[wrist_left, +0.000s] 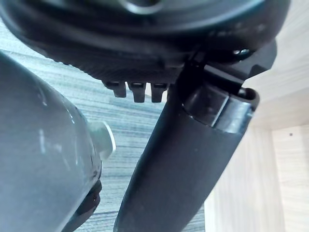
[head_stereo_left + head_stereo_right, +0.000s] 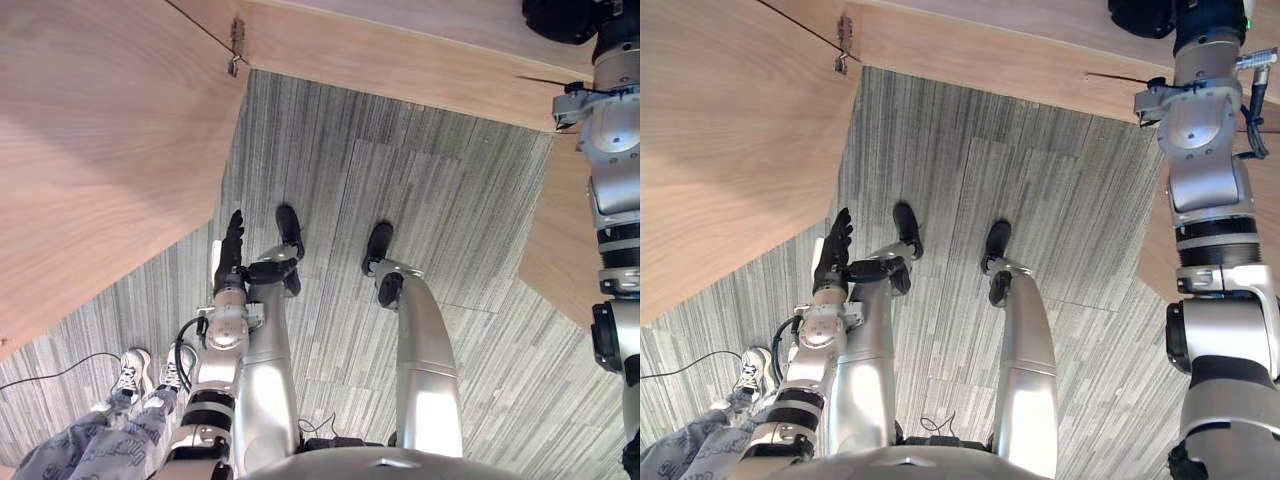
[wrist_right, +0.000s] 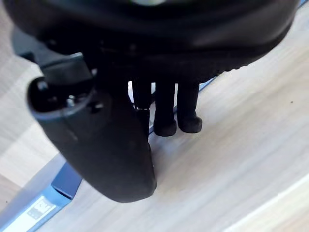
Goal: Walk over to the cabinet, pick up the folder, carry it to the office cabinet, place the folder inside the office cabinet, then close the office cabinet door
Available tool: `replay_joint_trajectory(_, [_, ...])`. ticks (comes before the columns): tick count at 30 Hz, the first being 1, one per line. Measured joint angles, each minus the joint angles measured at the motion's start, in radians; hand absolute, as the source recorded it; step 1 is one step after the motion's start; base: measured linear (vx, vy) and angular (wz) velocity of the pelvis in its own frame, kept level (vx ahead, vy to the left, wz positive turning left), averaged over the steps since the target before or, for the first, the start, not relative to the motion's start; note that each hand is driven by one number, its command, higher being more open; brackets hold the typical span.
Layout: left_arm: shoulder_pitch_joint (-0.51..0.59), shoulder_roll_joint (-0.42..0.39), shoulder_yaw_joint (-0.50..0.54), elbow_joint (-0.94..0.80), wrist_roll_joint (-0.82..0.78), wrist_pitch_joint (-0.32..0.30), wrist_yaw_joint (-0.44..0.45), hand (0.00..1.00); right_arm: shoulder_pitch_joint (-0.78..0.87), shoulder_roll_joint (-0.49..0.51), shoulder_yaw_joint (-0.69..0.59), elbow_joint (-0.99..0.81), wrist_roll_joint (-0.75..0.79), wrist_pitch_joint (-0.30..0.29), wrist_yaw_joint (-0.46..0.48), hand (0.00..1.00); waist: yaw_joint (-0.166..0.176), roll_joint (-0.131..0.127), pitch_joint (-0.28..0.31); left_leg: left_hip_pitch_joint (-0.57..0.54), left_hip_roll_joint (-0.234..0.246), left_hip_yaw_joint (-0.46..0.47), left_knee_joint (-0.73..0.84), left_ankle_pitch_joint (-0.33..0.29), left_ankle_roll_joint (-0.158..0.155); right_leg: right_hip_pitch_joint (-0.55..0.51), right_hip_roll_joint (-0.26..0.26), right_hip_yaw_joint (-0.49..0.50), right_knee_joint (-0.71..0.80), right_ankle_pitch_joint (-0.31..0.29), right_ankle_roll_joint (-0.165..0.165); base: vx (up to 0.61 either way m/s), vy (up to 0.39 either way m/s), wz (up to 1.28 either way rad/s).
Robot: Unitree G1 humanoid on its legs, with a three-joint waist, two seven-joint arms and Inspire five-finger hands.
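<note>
Near left: a person's legs and shoes (image 2: pixel 130 375) on the carpet (image 2: pixel 400 220). Left: a big wooden door (image 2: pixel 100 150) swung out, with a metal hinge (image 2: pixel 235 48) at its far edge. A wooden panel (image 2: pixel 400 60) runs across the far side, and another wooden panel (image 2: pixel 560 230) stands at right.

The left hand (image 2: pixel 232 250) hangs low, left of centre, just off the door's near edge and above the carpet. Its fingers (image 2: pixel 236 222) are straight and apart, holding nothing.

The right arm is raised at far right, and the right hand (image 3: pixel 159 53) is up at the far panel. In the right wrist view it is over a pale wooden surface (image 3: pixel 241 159). Its fingers (image 3: pixel 165 126) are curled in, side by side, and reach the edge of the folder (image 3: pixel 48 203). The thumb (image 3: pixel 111 150) is spread to one side over the wood, not curled round anything. The hand is closed.

The folder is blue and lies flat on that wooden surface, at the right hand's fingertips. Its spine carries a white label. Cannot tell if the fingertips actually touch it.
</note>
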Motion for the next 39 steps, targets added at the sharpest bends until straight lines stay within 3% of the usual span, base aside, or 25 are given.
replay_joint_trajectory(7, [-0.005, -0.009, 0.000, -0.001, 0.000, 0.017, 0.001, 1.00, 0.013, 0.051, -0.040, -0.015, 0.034, 0.038, -0.028, 0.00, 0.000, -0.001, 0.001, 0.010, -0.001, 0.002, 0.010, 0.003, 0.002, 0.005, -0.003, 0.004, 0.012, 0.001, -0.001, 0.00, 0.000, 0.00])
replay_joint_trajectory(11, [-0.009, -0.026, -0.002, -0.001, 0.000, 0.026, 0.000, 1.00, 0.145, 0.121, -0.135, -0.139, 0.038, 0.040, -0.047, 0.00, -0.002, -0.003, 0.001, 0.034, 0.010, 0.007, 0.020, 0.002, 0.003, 0.032, 0.003, 0.005, 0.015, 0.001, -0.001, 0.00, -0.002, -0.05])
replay_joint_trajectory(16, [-0.006, -0.055, -0.001, 0.001, 0.002, 0.044, -0.006, 1.00, 0.482, 0.318, -0.225, -0.451, 0.058, 0.027, -0.076, 0.00, -0.013, -0.005, 0.000, 0.171, 0.035, 0.032, 0.021, -0.036, -0.002, 0.165, 0.022, 0.015, -0.011, -0.009, 0.004, 0.01, 0.010, -0.15])
replay_joint_trajectory(21, [0.003, -0.073, 0.000, 0.042, 0.022, 0.068, -0.010, 1.00, 0.749, 0.552, -0.230, -0.593, 0.077, 0.003, -0.087, 0.00, -0.044, -0.022, -0.024, 0.324, 0.052, 0.075, -0.002, -0.067, -0.001, 0.312, 0.041, 0.037, -0.078, -0.003, 0.014, 0.05, 0.039, -0.23])
replay_joint_trajectory(29, [0.104, -0.110, 0.055, 0.199, 0.061, 0.091, -0.021, 1.00, 1.084, 0.722, -0.019, -0.565, 0.193, -0.054, 0.089, 0.00, -0.065, -0.038, -0.155, 0.651, 0.057, 0.170, -0.121, -0.099, -0.012, 0.617, 0.072, 0.095, -0.261, 0.023, 0.038, 0.16, 0.046, -0.26])
replay_joint_trajectory(31, [0.130, -0.109, 0.077, 0.299, 0.092, 0.097, -0.005, 1.00, 1.157, 0.759, 0.041, -0.473, 0.191, -0.068, 0.135, 0.00, -0.071, -0.041, -0.222, 0.736, 0.051, 0.197, -0.187, -0.095, -0.017, 0.702, 0.082, 0.108, -0.352, 0.050, 0.043, 0.19, 0.060, -0.26])
replay_joint_trajectory(36, [0.144, -0.096, 0.086, 0.464, 0.130, 0.123, 0.005, 1.00, 1.135, 0.800, 0.066, -0.072, 0.133, -0.065, 0.168, 0.00, -0.089, -0.054, -0.286, 0.877, -0.008, 0.238, -0.366, -0.037, -0.035, 0.833, 0.073, 0.138, -0.539, 0.127, 0.057, 0.10, 0.061, -0.14])
replay_joint_trajectory(37, [0.145, -0.094, 0.086, 0.492, 0.143, 0.130, 0.005, 1.00, 1.114, 0.799, 0.062, 0.028, 0.095, -0.046, 0.168, 1.00, -0.089, -0.054, -0.289, 0.912, -0.022, 0.251, -0.412, -0.018, -0.034, 0.865, 0.071, 0.152, -0.587, 0.153, 0.059, 0.06, 0.062, -0.19])
replay_joint_trajectory(39, [0.153, -0.088, 0.086, 0.524, 0.162, 0.137, 0.006, 1.00, 1.100, 0.797, 0.057, 0.132, 0.055, -0.033, 0.167, 1.00, -0.090, -0.048, -0.298, 0.952, -0.036, 0.265, -0.459, -0.001, -0.037, 0.900, 0.072, 0.165, -0.637, 0.180, 0.061, 0.04, 0.050, -0.25])
